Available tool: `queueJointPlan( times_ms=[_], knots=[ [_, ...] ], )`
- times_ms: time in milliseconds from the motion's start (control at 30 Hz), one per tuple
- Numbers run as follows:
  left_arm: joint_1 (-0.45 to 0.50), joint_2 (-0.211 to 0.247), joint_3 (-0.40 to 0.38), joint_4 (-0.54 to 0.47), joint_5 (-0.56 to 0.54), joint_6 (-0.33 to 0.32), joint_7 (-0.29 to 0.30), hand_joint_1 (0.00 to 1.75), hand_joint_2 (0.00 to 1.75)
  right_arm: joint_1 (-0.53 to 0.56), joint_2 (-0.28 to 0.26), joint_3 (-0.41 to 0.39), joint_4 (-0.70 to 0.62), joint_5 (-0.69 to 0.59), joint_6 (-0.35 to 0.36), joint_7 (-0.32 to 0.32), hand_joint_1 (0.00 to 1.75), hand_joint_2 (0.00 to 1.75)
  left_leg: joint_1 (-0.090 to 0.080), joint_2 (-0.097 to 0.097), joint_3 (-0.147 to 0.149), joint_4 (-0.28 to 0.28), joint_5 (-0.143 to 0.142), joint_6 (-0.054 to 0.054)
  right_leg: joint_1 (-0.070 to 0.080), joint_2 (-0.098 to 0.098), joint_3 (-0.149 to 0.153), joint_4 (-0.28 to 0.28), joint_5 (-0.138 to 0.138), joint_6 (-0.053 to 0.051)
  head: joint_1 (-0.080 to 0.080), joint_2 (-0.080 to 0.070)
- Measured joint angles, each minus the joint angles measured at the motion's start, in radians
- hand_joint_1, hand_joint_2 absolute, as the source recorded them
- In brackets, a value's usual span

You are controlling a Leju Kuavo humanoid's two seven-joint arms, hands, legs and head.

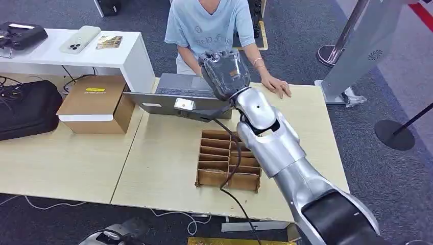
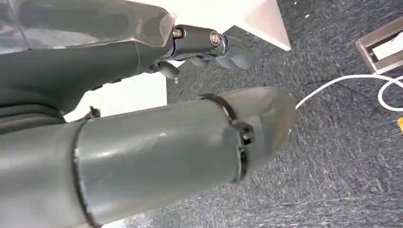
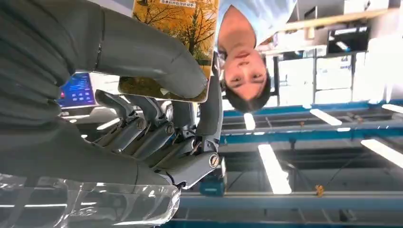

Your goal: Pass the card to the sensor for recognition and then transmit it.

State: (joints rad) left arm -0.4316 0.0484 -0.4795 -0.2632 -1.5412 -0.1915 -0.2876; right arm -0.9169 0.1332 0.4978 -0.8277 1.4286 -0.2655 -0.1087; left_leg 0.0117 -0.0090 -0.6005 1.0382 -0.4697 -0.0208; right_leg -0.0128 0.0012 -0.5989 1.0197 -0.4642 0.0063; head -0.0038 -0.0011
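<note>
Table (image 1: 168,153), light wood, fills the middle of the head view. A second light table (image 1: 56,163) butts against it at lower left, and a white bench (image 1: 66,53) sits at upper left.

Right arm (image 1: 286,153) runs from the lower right corner diagonally up to frame centre-top. Right hand (image 1: 224,71) is raised there, back of the hand toward the camera, in front of a person (image 1: 209,25) in a light blue shirt at top centre. That person's hand (image 1: 275,84) lies flat on the table just right of the robot's hand.

Black bag (image 1: 25,107) at the left edge. Brown carton (image 1: 97,102) right of it. Grey laptop (image 1: 178,94) sits at centre, just below-left of the right hand. Cardboard divider tray (image 1: 224,163) is at lower centre, partly behind the arm.

Card (image 3: 176,38): in the right wrist view it sits at top centre, face printed with yellow autumn trees. Right hand (image 3: 157,109) grips it, thumb (image 3: 157,57) across the printed face and dark fingers (image 3: 209,114) behind its far edge. Long axis runs up-down in that frame, one short end leaving the top edge (that view is rotated, so real-world heading can't be called).

Left hand (image 2: 199,42): left wrist view, fingers open at top centre with nothing in them, over dark carpet (image 2: 332,156) with a white cable (image 2: 347,83) at right.
</note>
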Motion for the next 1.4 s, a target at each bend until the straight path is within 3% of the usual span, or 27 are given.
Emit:
queueJointPlan(
  times_ms=[500, 667, 833, 933, 1267, 1400],
  knots=[
    [-0.033, 0.000, -0.051, 0.000, 0.000, -0.009, -0.058, 0.00, 0.00, -0.189, 0.105, 0.072, 0.298, 0.038, 0.095, 0.012, 1.75, 1.75, 0.000, 0.000, 0.000, 0.000, 0.000, 0.000, 0.000, 0.000, 0.000, 0.000, 0.000, 0.000, 0.000, 0.000],
    [-0.042, 0.000, -0.069, 0.001, 0.000, -0.015, -0.064, 0.00, 0.00, -0.229, 0.132, 0.074, 0.370, 0.012, 0.169, 0.039, 1.75, 1.75, 0.000, 0.000, 0.000, 0.000, 0.000, 0.000, 0.000, 0.000, 0.000, 0.000, 0.000, 0.000, 0.000, 0.000],
    [-0.048, 0.000, -0.082, 0.003, 0.000, -0.027, -0.072, 0.00, 0.00, -0.260, 0.156, 0.046, 0.434, -0.068, 0.342, 0.117, 1.75, 1.75, 0.000, 0.000, 0.000, 0.000, 0.000, 0.000, 0.000, 0.000, 0.000, 0.000, 0.000, 0.000, 0.000, 0.000],
    [-0.052, 0.000, -0.091, 0.004, 0.000, -0.036, -0.076, 0.00, 0.00, -0.277, 0.161, 0.017, 0.462, -0.109, 0.393, 0.156, 1.75, 1.75, 0.000, 0.000, 0.000, 0.000, 0.000, 0.000, 0.000, 0.000, 0.000, 0.000, 0.000, 0.000, 0.000, 0.000],
    [-0.068, -0.001, -0.114, 0.008, 0.000, -0.050, -0.091, 0.00, 0.00, -0.285, 0.161, -0.051, 0.500, -0.143, 0.386, 0.161, 1.75, 1.75, 0.000, 0.000, 0.000, 0.001, 0.000, 0.000, 0.000, 0.000, 0.000, 0.000, 0.000, 0.000, 0.000, 0.000],
    [-0.072, -0.001, -0.114, 0.008, 0.002, -0.037, -0.129, 0.00, 0.00, -0.288, 0.161, -0.059, 0.504, -0.140, 0.375, 0.158, 1.75, 1.75, 0.000, 0.000, 0.000, 0.001, 0.000, 0.000, 0.000, 0.000, 0.000, 0.000, 0.000, 0.000, 0.000, 0.000]
  ],
)
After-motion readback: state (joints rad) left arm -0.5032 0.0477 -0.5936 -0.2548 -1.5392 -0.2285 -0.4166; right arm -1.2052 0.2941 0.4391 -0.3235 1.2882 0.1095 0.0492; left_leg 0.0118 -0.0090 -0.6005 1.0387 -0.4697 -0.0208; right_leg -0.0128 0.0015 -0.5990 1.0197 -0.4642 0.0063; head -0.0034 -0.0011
